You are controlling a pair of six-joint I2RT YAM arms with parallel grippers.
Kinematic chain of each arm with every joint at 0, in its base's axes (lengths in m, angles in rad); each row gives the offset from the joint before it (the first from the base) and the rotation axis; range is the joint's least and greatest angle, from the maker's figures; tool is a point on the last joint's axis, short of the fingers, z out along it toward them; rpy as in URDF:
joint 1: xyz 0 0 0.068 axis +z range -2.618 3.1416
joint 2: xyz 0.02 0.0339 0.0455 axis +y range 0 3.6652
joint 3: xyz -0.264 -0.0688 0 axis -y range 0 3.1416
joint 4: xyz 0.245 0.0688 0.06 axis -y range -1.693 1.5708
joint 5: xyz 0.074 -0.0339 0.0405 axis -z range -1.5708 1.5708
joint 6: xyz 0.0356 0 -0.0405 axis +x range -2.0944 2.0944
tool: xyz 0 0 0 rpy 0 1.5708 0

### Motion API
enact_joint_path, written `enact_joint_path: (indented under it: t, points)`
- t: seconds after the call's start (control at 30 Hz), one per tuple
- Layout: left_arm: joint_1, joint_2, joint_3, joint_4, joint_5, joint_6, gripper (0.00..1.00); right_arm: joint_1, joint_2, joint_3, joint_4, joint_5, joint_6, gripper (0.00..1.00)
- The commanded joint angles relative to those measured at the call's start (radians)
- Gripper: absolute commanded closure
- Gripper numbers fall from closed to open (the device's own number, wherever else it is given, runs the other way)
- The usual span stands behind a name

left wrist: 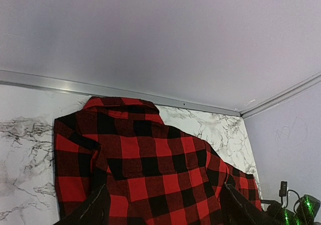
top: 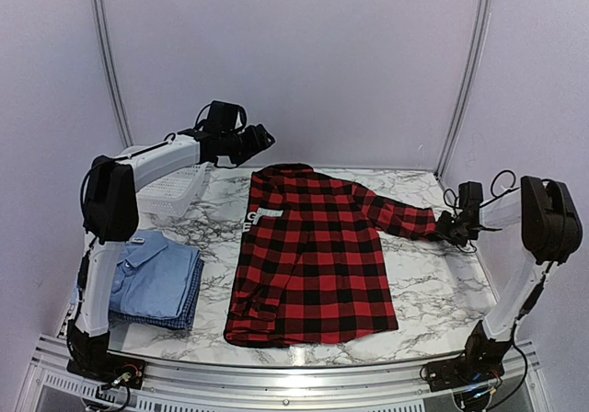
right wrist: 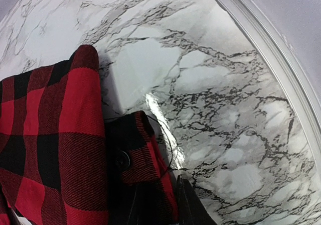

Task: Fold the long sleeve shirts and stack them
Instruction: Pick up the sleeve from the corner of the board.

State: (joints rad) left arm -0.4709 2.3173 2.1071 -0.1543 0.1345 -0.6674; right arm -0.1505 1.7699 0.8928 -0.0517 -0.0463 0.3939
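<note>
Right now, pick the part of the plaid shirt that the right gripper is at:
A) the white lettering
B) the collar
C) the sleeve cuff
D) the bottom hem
C: overhead, the right gripper sits at the outstretched sleeve end of the plaid shirt, and its wrist view shows the buttoned cuff between its fingers.

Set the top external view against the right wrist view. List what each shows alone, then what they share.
Top external only: the left hand, raised and holding nothing; the white mesh basket; the folded light blue shirt lying on a blue checked shirt. Right wrist only: the dark button on the sleeve cuff. Both: the red-and-black plaid shirt, the marble table, and the right hand with that cuff between its fingers.
</note>
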Motion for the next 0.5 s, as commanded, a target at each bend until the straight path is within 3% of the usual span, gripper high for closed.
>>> enact_joint_path:
  t: [0.0, 0.1, 0.47]
  points:
    - [-0.007, -0.086, -0.051, 0.018, 0.014, -0.008, 0.23, 0.006, 0.036, -0.006, 0.009, -0.021, 0.012, 0.84]
    - [-0.01, -0.112, -0.082, 0.021, 0.02, -0.015, 0.23, 0.006, 0.026, 0.005, -0.005, -0.018, 0.013, 1.0]
    - [-0.025, -0.207, -0.224, 0.041, 0.053, -0.063, 0.23, -0.004, -0.137, 0.174, -0.156, 0.16, -0.039, 1.0]
